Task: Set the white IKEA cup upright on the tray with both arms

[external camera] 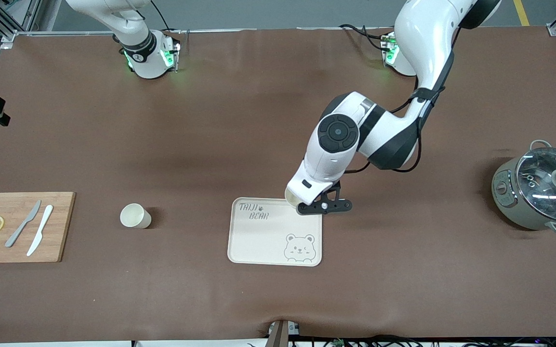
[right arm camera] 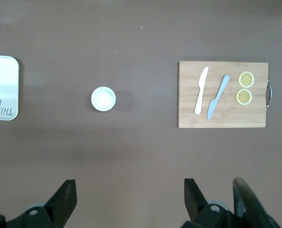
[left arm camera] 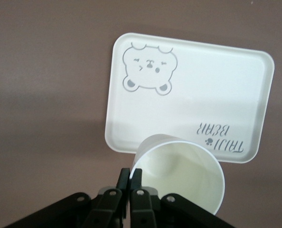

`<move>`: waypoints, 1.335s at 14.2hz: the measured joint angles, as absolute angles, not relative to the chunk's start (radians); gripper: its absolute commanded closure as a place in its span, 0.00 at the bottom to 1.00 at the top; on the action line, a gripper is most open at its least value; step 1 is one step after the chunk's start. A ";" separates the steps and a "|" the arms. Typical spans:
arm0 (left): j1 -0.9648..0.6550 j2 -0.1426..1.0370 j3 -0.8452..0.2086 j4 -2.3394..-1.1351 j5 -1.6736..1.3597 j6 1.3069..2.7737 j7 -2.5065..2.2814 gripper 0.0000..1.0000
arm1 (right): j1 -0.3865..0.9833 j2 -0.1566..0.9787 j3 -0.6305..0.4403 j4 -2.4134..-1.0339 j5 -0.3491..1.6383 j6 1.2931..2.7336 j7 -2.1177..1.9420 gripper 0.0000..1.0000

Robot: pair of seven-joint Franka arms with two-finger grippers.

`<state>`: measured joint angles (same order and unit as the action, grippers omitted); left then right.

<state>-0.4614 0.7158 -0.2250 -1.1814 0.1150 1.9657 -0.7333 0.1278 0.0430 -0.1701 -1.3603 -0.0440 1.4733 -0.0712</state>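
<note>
While clamped on a white cup (left arm camera: 179, 173) by its rim, left gripper (left arm camera: 130, 183) over tray (left arm camera: 188, 90) corner, ready to set down; right gripper (right arm camera: 126, 202) spread wide, empty, waiting above table.

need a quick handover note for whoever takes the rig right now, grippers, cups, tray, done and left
Left gripper: shut on the rim of a white cup, held over the tray's corner nearest the left arm's base.
Right gripper: open, holding nothing, waiting up high over the table between a second cup and the cutting board.
Second cup: upright on the table, between tray and board, toward the right arm's end.
Done: one cup picked up and brought to the tray.
Left: set it down upright on the tray and let go; the second cup is not yet on the tray.
</note>
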 measured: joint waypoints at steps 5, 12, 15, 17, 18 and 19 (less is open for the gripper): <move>-0.499 0.783 -0.161 -1.174 0.115 2.072 -0.733 1.00 | 0.130 0.078 -0.172 -1.360 -0.157 1.511 -0.071 0.00; -0.511 0.856 -0.148 -1.160 0.115 2.168 -0.733 1.00 | 0.033 0.102 -0.184 -1.361 0.026 1.603 -0.103 0.00; -0.512 0.873 -0.137 -1.158 0.115 2.192 -0.732 1.00 | -0.004 0.125 -0.185 -1.363 0.090 1.624 -0.131 0.00; -0.512 0.889 -0.133 -1.158 0.115 2.210 -0.726 1.00 | 0.000 0.147 -0.180 -1.368 0.092 1.659 -0.131 0.00; -0.512 0.900 -0.133 -1.158 0.115 2.220 -0.726 1.00 | 0.003 0.160 -0.177 -1.370 0.092 1.676 -0.131 0.00; -0.512 0.909 -0.133 -1.158 0.115 2.231 -0.725 1.00 | 0.008 0.171 -0.176 -1.370 0.092 1.686 -0.131 0.00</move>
